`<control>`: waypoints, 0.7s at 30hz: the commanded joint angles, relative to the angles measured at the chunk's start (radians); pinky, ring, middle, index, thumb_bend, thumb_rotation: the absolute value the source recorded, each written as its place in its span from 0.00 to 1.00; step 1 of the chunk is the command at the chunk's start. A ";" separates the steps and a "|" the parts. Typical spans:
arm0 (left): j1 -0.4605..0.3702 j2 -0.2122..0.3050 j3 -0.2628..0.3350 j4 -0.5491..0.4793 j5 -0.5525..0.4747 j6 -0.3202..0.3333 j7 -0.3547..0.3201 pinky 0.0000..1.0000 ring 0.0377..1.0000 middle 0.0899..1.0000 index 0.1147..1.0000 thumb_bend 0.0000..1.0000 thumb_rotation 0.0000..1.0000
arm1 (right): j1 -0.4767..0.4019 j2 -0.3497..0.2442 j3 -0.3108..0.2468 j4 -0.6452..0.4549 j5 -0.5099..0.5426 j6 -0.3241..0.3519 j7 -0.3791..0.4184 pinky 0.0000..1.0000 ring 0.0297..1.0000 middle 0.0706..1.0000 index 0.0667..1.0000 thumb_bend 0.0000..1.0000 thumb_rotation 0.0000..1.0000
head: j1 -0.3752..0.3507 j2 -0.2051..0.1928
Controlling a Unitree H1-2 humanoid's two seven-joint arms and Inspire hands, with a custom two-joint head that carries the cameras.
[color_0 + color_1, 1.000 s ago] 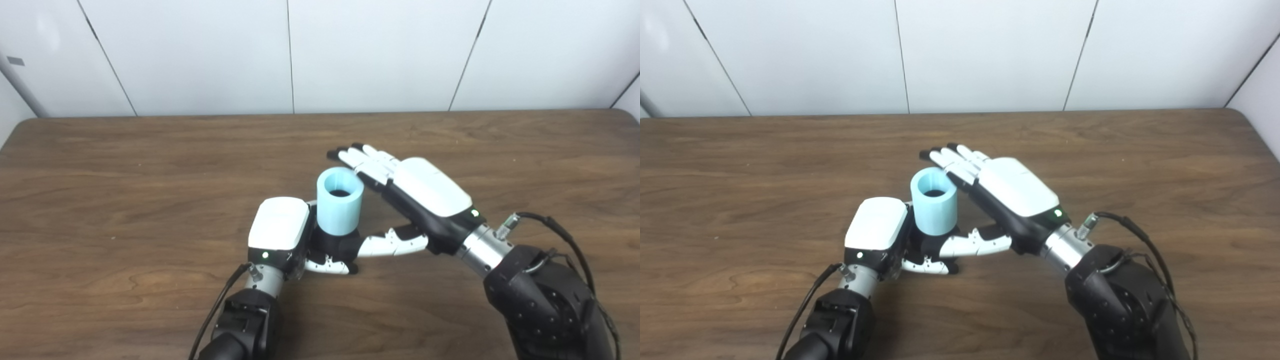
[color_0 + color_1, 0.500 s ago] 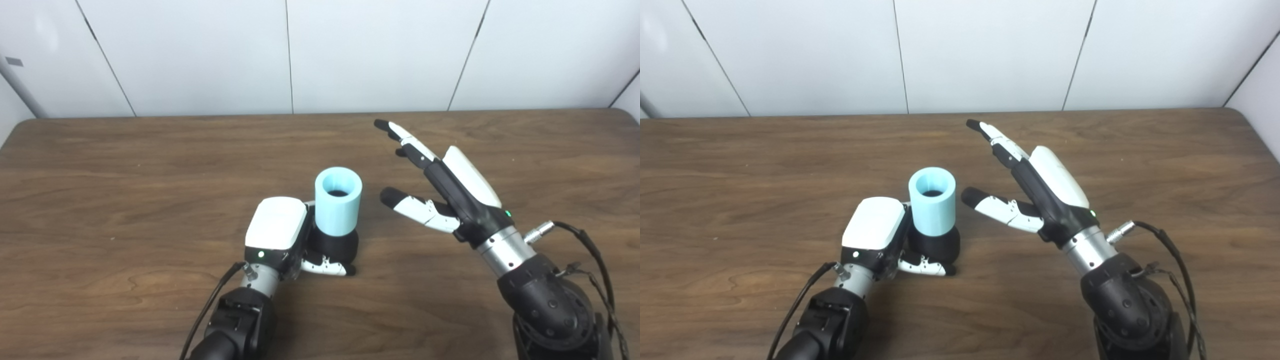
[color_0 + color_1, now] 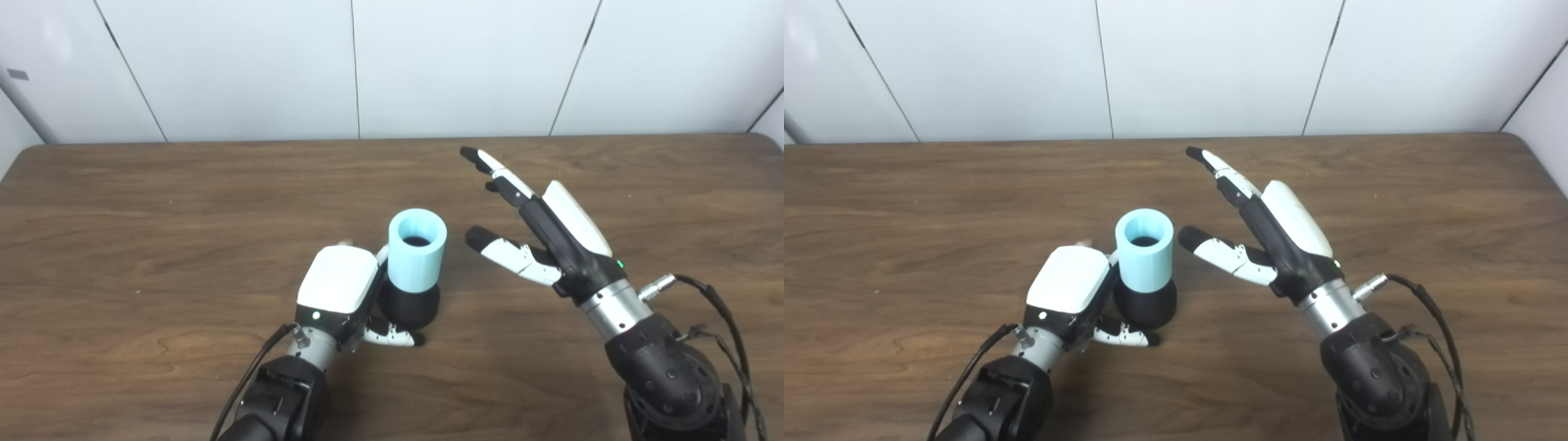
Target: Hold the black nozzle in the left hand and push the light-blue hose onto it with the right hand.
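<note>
The light-blue hose [image 3: 417, 256] stands upright, seated on the black nozzle [image 3: 410, 304], which rests on the wooden table [image 3: 153, 214]. My left hand [image 3: 338, 286] sits just left of the nozzle. Its thumb [image 3: 393, 337] lies low in front of the nozzle's base, and its fingertips [image 3: 346, 244] show loosened behind the palm, so it looks open around the nozzle. My right hand [image 3: 545, 229] hovers to the right of the hose, open, fingers stretched toward the back of the table and thumb [image 3: 499, 248] pointing at the hose without touching it.
The brown table runs wide on both sides, with a white panelled wall [image 3: 355, 67] behind its far edge. A cable [image 3: 713, 294] trails from the right wrist.
My right hand let go of the hose, swung off to the right and opened. The hose and nozzle then sank slightly, and my left hand slid back with its fingers and thumb loosening.
</note>
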 commanded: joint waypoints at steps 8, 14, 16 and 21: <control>0.017 -0.012 0.060 -0.052 0.045 -0.022 -0.156 0.59 0.66 0.67 0.72 1.00 0.33 | -0.014 -0.009 0.008 -0.011 0.018 -0.001 -0.042 0.85 0.93 0.94 0.95 0.54 0.98 | 0.001 0.001; -0.004 0.007 0.117 -0.084 0.054 -0.065 -0.242 0.90 0.89 0.89 0.91 1.00 0.46 | -0.013 -0.015 0.012 -0.010 0.019 0.004 -0.050 0.85 0.93 0.94 0.95 0.54 0.97 | 0.004 0.002; -0.007 0.009 0.140 -0.086 0.060 -0.074 -0.257 0.97 0.93 0.93 0.94 1.00 0.47 | -0.013 -0.018 0.013 -0.008 0.022 0.001 -0.053 0.83 0.92 0.94 0.95 0.54 0.97 | 0.003 0.002; -0.003 0.015 0.194 -0.085 0.052 -0.099 -0.251 1.00 1.00 1.00 0.99 1.00 0.50 | -0.013 -0.025 0.016 -0.006 0.028 0.006 -0.051 0.83 0.92 0.93 0.96 0.56 0.96 | 0.003 0.002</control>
